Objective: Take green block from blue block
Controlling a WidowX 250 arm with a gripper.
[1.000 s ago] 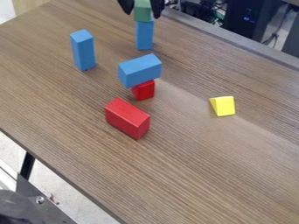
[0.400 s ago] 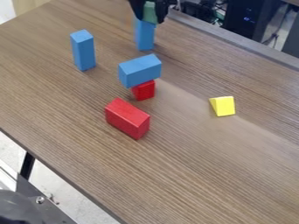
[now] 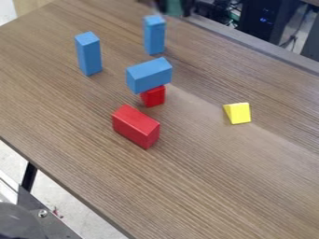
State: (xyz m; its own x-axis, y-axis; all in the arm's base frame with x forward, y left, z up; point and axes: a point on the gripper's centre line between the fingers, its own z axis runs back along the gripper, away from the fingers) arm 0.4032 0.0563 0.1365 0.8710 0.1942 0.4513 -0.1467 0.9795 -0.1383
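At the top edge of the camera view is the black gripper (image 3: pixel 176 9), shut on the green block (image 3: pixel 174 6), which is partly cut off by the edge. The green block is up and to the right of the upright blue block (image 3: pixel 154 35), apart from it. That blue block stands on the table near its far edge, its top face bare.
Another upright blue block (image 3: pixel 88 54) stands at the left. A blue block (image 3: pixel 149 75) lies on a small red block (image 3: pixel 153 96) mid-table. A larger red block (image 3: pixel 135 126) lies in front, a yellow block (image 3: pixel 238 113) to the right on the table (image 3: pixel 205 186).
The gripper has moved up and to the right, carrying the green block off the top of the far blue block. The other blocks have kept their places.
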